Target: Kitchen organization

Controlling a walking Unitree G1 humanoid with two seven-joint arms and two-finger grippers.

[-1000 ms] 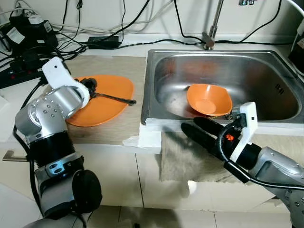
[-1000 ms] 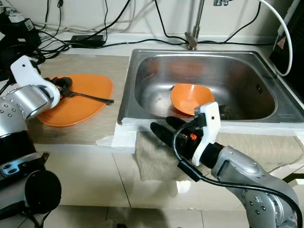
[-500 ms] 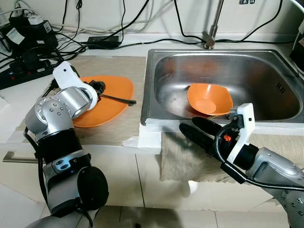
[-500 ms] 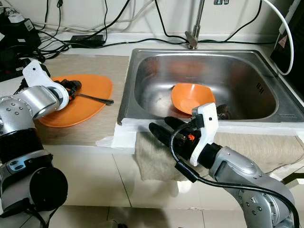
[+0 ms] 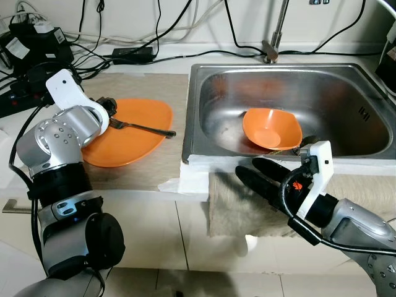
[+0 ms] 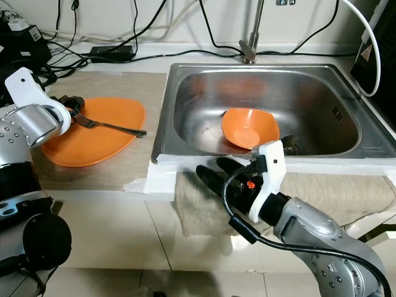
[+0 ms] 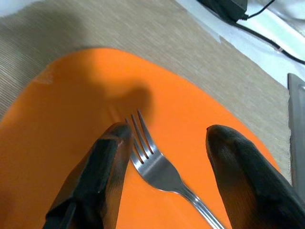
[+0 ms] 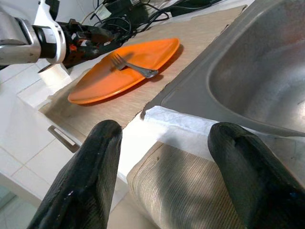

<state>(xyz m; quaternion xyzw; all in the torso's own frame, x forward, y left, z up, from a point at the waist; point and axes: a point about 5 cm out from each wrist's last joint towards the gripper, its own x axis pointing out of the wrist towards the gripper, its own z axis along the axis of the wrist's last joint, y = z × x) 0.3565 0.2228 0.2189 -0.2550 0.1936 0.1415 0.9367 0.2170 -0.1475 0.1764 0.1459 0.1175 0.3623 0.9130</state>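
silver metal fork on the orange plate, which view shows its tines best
The left wrist view: the silver metal fork lies close up, tines sharp between the open left gripper fingers. Both eye views and the right wrist view show it small on the orange plate.

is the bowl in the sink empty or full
Empty: the bowl shows only its bare orange inside, tilted in the sink.

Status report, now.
Left hand open over fork on orange plate. Right hand open, by sink front edge. Orange bowl in sink. Nothing blocking.
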